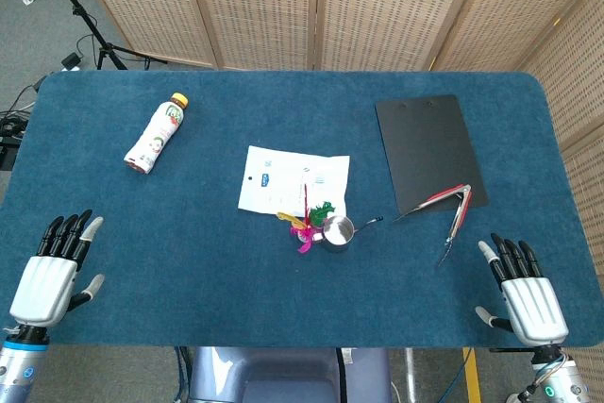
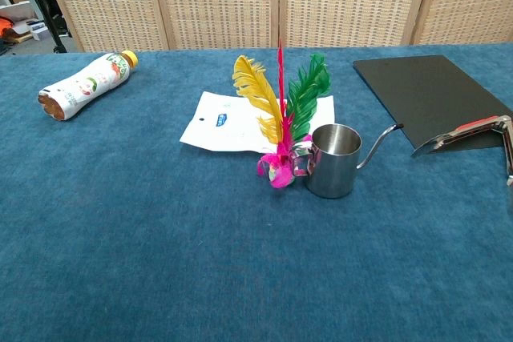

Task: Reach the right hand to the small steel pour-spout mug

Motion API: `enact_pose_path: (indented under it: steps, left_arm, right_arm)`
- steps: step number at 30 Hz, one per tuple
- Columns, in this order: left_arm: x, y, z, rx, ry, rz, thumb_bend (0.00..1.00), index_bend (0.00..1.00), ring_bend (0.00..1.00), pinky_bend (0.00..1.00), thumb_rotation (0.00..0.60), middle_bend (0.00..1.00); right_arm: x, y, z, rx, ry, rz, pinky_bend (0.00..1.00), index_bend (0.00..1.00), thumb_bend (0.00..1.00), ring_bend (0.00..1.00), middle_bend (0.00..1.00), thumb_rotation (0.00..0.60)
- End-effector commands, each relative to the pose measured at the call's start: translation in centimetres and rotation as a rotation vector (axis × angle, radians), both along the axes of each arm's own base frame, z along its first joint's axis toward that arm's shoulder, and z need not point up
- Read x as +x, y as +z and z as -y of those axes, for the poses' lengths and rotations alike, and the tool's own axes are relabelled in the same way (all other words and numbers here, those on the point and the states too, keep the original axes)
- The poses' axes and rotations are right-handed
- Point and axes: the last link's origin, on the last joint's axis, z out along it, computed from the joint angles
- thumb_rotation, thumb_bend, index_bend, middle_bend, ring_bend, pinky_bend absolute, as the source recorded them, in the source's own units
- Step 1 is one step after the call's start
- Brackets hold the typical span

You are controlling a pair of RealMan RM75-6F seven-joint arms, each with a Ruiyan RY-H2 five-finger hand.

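1. Progress on the reach looks close to nil: the right hand hovers above the near right edge of the blue surface, well apart from its target, and only the head view shows it.
2. Fingers of that hand are released, spread and straight, grasping nothing.
3. The left hand hovers the same way above the near left edge, fingers apart and holding nothing; it plays no part in the task.
4. The small steel pour-spout mug stands upright near the middle of the surface, its thin spout pointing toward the robot's right, its handle side touching or just beside a feathered shuttlecock.
5. A white packet lies just behind the mug; steel tongs rest half on a black clipboard, between the right hand and the mug.
6. What is left, by my judgement, is the whole move: lift the right hand, carry it forward and inward past the tongs, and bring it to the mug's spout side.
7. A bottle on its side at the far left is out of the way.
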Motion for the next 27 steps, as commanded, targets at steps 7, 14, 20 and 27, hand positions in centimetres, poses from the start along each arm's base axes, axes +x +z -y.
enact_pose_path:
  steps: [7, 14, 20, 27]
  left_arm:
    - [0.0, 0.2, 0.2, 0.006, -0.009, 0.001, 0.27, 0.00, 0.00, 0.00, 0.600, 0.00]
    - [0.1, 0.6, 0.2, 0.021, -0.016, 0.021, 0.27, 0.00, 0.00, 0.00, 0.600, 0.00]
    - [0.3, 0.7, 0.2, 0.012, -0.025, 0.040, 0.27, 0.00, 0.00, 0.00, 0.600, 0.00]
    - [1.0, 1.7, -0.1, 0.051, -0.094, 0.110, 0.26, 0.00, 0.00, 0.00, 0.600, 0.00]
  right_arm:
    - [0.1, -0.5, -0.1, 0.017, 0.009, -0.013, 0.00, 0.00, 0.11, 0.00, 0.00, 0.600]
    - [0.1, -0.6, 0.1, 0.019, 0.005, -0.012, 0.00, 0.00, 0.10, 0.00, 0.00, 0.600]
    - [0.0, -0.6, 0.2, 0.022, 0.003, -0.012, 0.00, 0.00, 0.10, 0.00, 0.00, 0.600]
    - [0.0, -0.7, 0.2, 0.022, 0.000, -0.013, 0.00, 0.00, 0.11, 0.00, 0.00, 0.600]
